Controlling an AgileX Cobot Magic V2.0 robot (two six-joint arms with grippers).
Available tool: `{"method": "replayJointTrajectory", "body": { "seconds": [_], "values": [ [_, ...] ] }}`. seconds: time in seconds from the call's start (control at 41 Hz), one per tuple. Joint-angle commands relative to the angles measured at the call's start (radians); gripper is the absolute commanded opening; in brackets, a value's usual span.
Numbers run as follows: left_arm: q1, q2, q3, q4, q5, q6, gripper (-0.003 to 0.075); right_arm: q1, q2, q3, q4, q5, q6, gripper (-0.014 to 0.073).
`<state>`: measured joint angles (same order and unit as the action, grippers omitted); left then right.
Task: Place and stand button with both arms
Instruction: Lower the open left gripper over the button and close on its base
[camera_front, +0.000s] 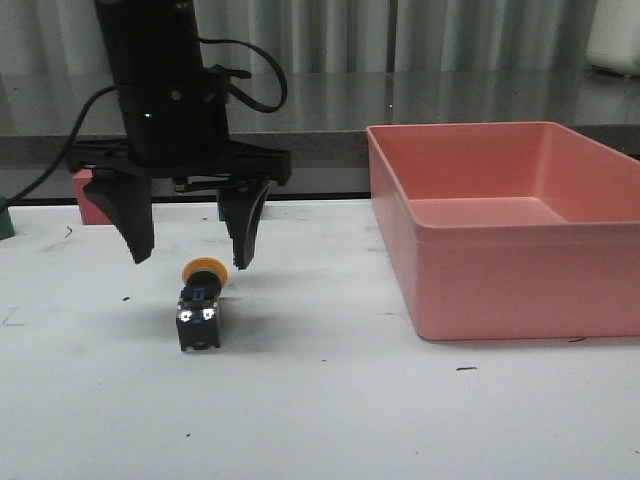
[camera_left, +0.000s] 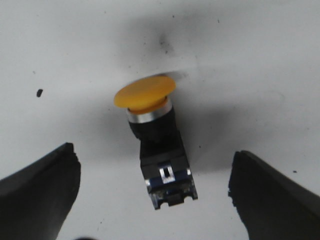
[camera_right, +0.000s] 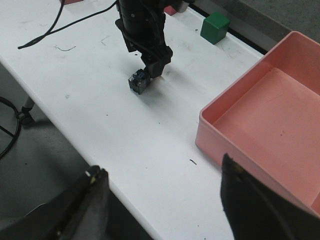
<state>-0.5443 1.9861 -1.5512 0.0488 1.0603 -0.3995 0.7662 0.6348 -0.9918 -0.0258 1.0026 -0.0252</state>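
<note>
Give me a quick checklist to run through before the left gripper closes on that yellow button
1. Left gripper open: ok.
2. Button between the fingers: ok in the left wrist view.
3. Fingers low enough to grip: cannot tell; front view shows tips near the cap.
4. Button standing: not ok, lying on its side.
5. Right gripper open and away from the button: ok.
6. Pink bin clear of the button: ok.

- small push-button (camera_front: 199, 310): yellow-orange cap, silver ring, black body, blue-tinted base
- rectangular plastic bin (camera_front: 500, 270): salmon pink
- small cube (camera_right: 215, 27): green
- flat tabletop (camera_front: 320, 420): white, dark specks
- two-finger left gripper (camera_front: 190, 255): black
</note>
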Motion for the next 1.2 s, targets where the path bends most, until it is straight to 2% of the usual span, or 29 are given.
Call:
{"method": "replayJointTrajectory", "body": {
  "seconds": [0.0, 0.585, 0.902, 1.171],
  "values": [
    [-0.002, -0.012, -0.052, 0.011, -0.009, -0.032, 0.0586, -0.006, 0.001, -0.023, -0.011, -0.064, -0.011, 0.0499],
    [0.029, 0.098, -0.1, -0.006, -0.038, -0.047, 0.0574, -0.006, 0.001, -0.023, -0.011, -0.064, -0.011, 0.0499],
    [0.029, 0.107, -0.1, -0.024, -0.042, -0.058, 0.0315, -0.006, 0.001, -0.023, -0.011, -0.064, -0.011, 0.0499],
    [0.029, 0.107, -0.109, -0.014, -0.038, -0.058, 0.0183, -0.006, 0.001, -0.023, -0.011, -0.064, -0.011, 0.0499]
  ]
}}
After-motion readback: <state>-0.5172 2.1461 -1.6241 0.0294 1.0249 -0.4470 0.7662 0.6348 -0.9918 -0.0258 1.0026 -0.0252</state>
